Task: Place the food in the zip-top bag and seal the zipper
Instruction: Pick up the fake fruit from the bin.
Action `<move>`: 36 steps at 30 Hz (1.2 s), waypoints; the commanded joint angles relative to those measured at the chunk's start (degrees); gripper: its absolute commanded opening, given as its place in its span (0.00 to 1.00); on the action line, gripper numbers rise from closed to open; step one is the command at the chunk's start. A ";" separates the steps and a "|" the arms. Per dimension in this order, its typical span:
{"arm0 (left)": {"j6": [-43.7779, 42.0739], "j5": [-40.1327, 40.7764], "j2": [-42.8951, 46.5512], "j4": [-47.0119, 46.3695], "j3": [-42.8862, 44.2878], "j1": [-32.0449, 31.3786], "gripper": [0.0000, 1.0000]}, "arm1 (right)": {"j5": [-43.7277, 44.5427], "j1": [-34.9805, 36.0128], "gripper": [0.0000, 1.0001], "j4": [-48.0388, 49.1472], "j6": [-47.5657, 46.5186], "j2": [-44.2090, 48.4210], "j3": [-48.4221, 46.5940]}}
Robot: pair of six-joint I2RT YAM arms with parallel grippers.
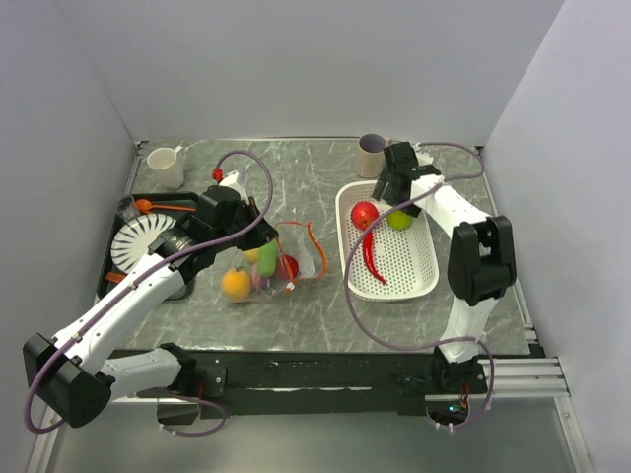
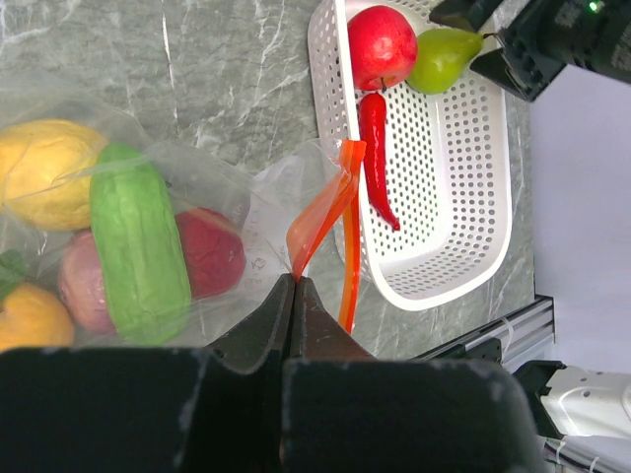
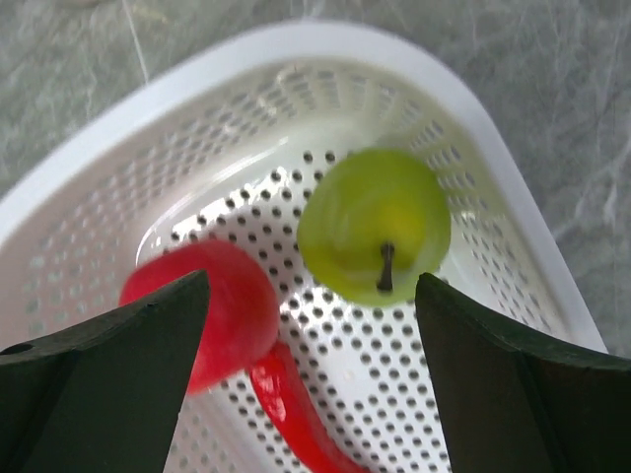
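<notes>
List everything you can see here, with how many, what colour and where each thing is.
zip-top bag: one, clear, mid-table
zipper: one, orange-red, bag's edge nearest the basket
food in bag: at least five, yellow, green, red, pink, orange
apple: one, red, in basket
pear: one, green, in basket
chili: one, red, in basket
basket: one, white, right of bag
mug: one, white, far-left corner
cup: one, grey-brown, behind basket
tray: one, black, left side
ribbed dish: one, white, on tray
spoon: one, orange, on tray
left end effector: one, black, shut on zip-top bag's edge
right end effector: one, black, open above pear
</notes>
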State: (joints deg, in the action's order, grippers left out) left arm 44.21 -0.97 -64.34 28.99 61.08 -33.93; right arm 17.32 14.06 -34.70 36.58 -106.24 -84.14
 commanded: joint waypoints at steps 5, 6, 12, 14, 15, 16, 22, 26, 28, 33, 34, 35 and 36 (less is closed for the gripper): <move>-0.87 0.80 0.44 -0.87 1.15 0.01 0.01 | 8.26 -0.88 0.92 -4.41 2.71 -5.91 -7.71; -0.96 0.80 0.35 -0.78 1.23 0.01 0.01 | 8.43 -0.88 0.92 -4.85 2.80 -6.00 -7.88; -1.05 0.80 -0.44 -0.96 1.24 0.01 0.01 | 8.25 -0.88 0.92 -4.50 2.18 -5.74 -5.51; -0.96 0.80 -0.62 -1.04 1.24 0.01 0.01 | 8.43 -0.88 0.92 -3.63 1.83 -5.30 -4.11; -0.96 0.80 -0.62 -1.13 1.15 0.01 0.01 | 8.43 -0.79 0.92 -3.27 1.66 -5.12 -3.76; -0.96 0.80 -0.70 -1.04 1.23 0.01 0.01 | 8.08 -0.88 0.92 -2.84 1.31 -5.12 -3.14; -1.05 0.80 -0.62 -0.69 1.59 0.01 0.01 | 7.20 -1.06 0.90 -2.22 0.25 -6.79 -4.10; -1.14 0.80 -0.44 -0.52 1.41 0.01 0.01 | 6.76 -1.32 0.85 -1.25 0.07 -6.79 -4.02; -1.14 0.71 -0.35 -0.34 1.41 0.01 0.01 | 6.15 -1.58 0.82 -1.16 -0.28 -7.14 -4.10; -1.05 0.80 0.00 -0.60 1.06 0.01 0.01 | 5.88 -1.67 0.66 -0.64 -0.80 -6.97 -2.70; -0.96 0.80 0.00 -0.52 1.15 0.01 0.01 | 5.79 -1.59 0.61 -0.29 -1.07 -6.62 -2.44; -1.14 0.80 0.00 -0.34 1.15 0.01 0.01 | 5.79 -1.67 0.59 -0.11 -1.07 -6.35 -2.26; -1.05 0.80 0.00 -0.34 1.15 0.01 0.01 | 5.53 -1.67 0.55 0.07 -1.24 -6.27 -1.74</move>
State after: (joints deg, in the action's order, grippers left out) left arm 44.18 -0.97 -65.28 28.99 61.08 -33.93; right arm 22.68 12.82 -36.40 35.86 -113.38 -87.59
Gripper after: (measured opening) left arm 0.013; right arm 0.626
